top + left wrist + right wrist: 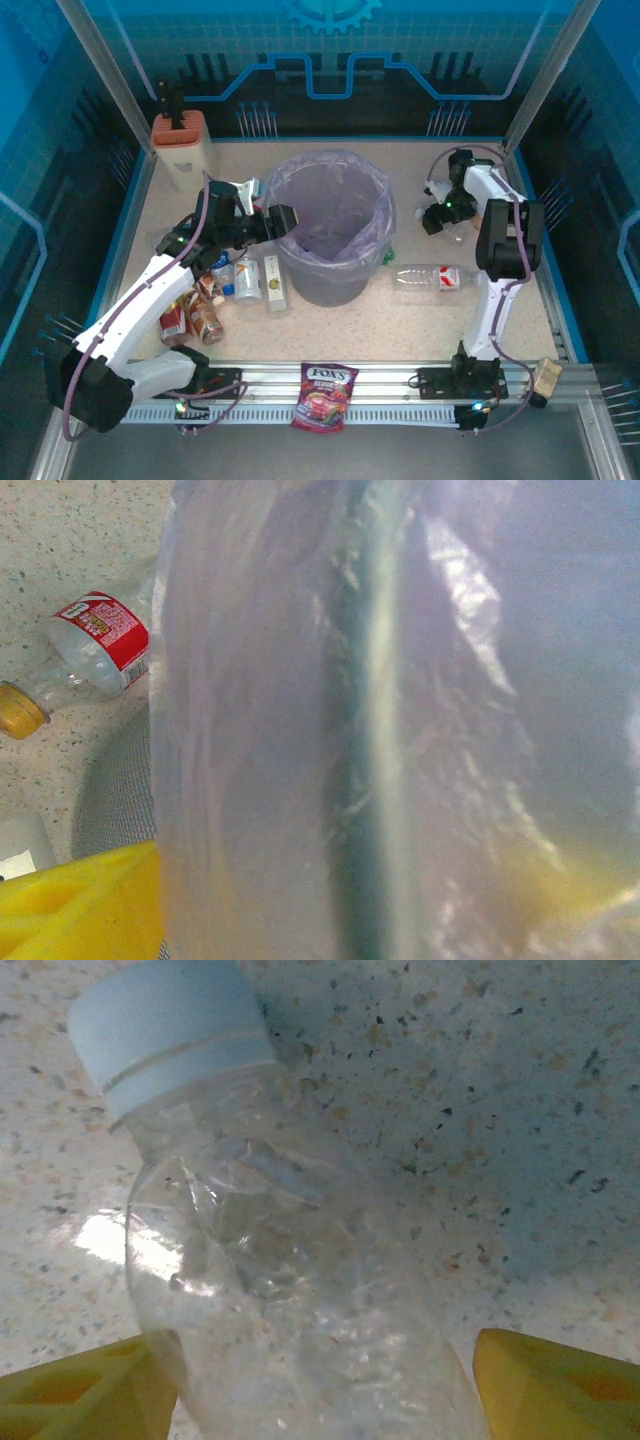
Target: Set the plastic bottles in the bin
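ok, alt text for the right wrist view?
A crumpled clear plastic bottle with a pale blue cap lies on the speckled table, between the two yellow fingers of the open right end effector.

Right wrist: the clear bottle (290, 1290), between the fingers of your right gripper (315, 1400), runs off the lower edge. Left wrist: the bin (380, 730), close before your left gripper (283, 221), is blurred and hides the red-labelled bottle's (95, 645) base.
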{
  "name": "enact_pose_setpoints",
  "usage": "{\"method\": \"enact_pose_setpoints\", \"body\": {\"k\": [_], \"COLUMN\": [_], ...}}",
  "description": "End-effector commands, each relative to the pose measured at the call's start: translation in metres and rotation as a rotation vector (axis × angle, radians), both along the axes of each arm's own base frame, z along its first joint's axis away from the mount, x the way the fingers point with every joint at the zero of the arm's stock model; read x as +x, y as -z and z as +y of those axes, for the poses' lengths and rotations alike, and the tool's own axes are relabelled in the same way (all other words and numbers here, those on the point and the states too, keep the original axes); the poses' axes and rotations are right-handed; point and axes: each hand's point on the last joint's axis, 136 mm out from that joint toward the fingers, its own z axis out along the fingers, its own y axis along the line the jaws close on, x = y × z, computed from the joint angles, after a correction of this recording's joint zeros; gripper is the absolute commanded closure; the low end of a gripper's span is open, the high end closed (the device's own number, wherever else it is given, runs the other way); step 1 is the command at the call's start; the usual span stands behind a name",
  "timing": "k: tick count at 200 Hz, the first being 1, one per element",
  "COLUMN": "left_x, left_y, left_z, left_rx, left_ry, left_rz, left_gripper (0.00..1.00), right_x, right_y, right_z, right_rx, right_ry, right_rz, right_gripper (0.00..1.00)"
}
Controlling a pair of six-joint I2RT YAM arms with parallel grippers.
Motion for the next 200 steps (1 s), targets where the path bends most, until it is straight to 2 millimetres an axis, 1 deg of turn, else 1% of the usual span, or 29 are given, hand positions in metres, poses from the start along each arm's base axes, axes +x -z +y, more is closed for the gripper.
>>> {"method": "enact_pose_setpoints", "body": {"k": [1,21,51,73,98,118,129,142,167,182,200], "left_x": [-0.001,0.0,0.001,0.001,0.001,0.001,0.001,0.001,0.001,0.002,0.004], "left_y": [-0.001,0.001,0.001,0.001,0.001,0.002,0.002,0.002,0.002,0.003,0.005], "left_z": [-0.006,-0.006,-0.006,-0.005,-0.005,-0.004,-0.004,-0.004,-0.004,-0.004,-0.004], "left_rx": [0.009,0.009,0.007,0.011,0.016,0.016,0.015,0.017,0.017,0.021,0.025], "left_ry": [0.031,0.028,0.027,0.026,0.025,0.019,0.019,0.018,0.02,0.018,0.017], "left_rz": [0.005,0.009,0.011,0.009,0.007,0.009,0.007,0.008,0.01,0.011,0.013], "left_gripper": [0.21,0.21,0.21,0.22,0.22,0.22,0.22,0.22,0.22,0.22,0.22], "right_x": [-0.002,-0.002,0.0,0.001,0.002,0.004,0.005,0.005,0.004,0.001,-0.003], "right_y": [0.014,0.013,0.007,0.001,-0.015,-0.035,-0.05,-0.07,-0.124,-0.155,-0.191], "right_z": [-0.004,-0.003,-0.003,-0.005,-0.006,-0.007,-0.007,-0.002,0.01,0.022,0.042], "right_rx": [-0.004,0.003,0.002,0.001,0.014,0.027,0.033,0.063,0.126,0.147,0.157], "right_ry": [0.023,0.027,0.035,0.056,0.089,0.12,0.14,0.162,0.222,0.24,0.226], "right_rz": [0.01,0.002,-0.01,-0.007,-0.008,-0.01,-0.009,-0.021,-0.086,-0.116,-0.168], "right_gripper": [0.25,0.28,0.37,0.41,0.47,0.47,0.48,0.48,0.49,0.51,0.51]}}
